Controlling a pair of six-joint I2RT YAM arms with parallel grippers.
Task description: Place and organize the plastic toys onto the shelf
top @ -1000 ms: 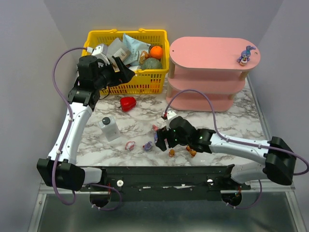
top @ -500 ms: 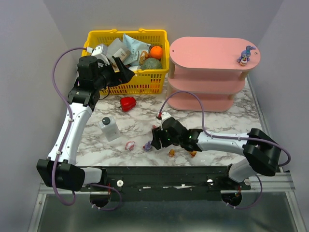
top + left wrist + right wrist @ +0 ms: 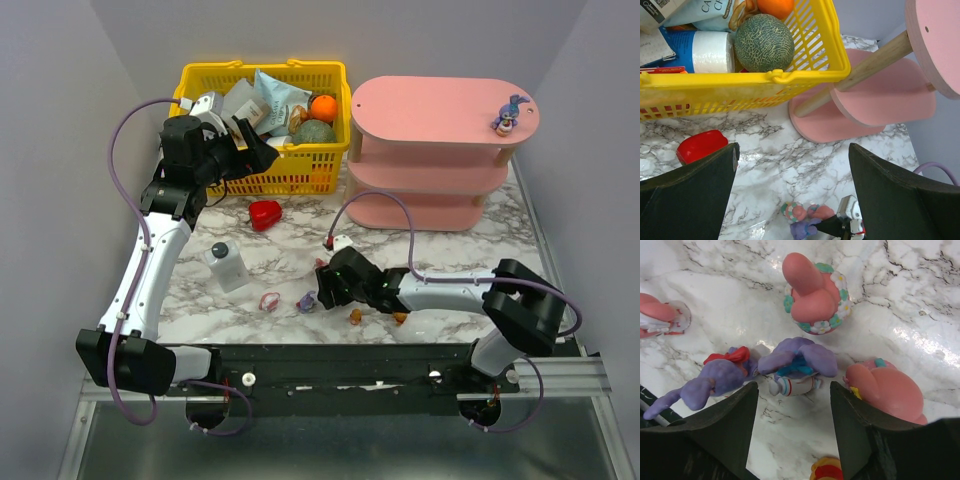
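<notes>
Purple bunny (image 3: 797, 362) sits on the bench (image 3: 900, 300) inside our spread-open right hand (image 3: 793, 390), so we reckon it's lined up for pinching.

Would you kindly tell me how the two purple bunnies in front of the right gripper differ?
The middle bunny wears a teal bow; the outer bunny wears a red one. The middle bunny lies in line with the gap between the open fingers of the right gripper; the outer bunny lies off to one side. Both are purple, long-eared and lie on the table.
</notes>
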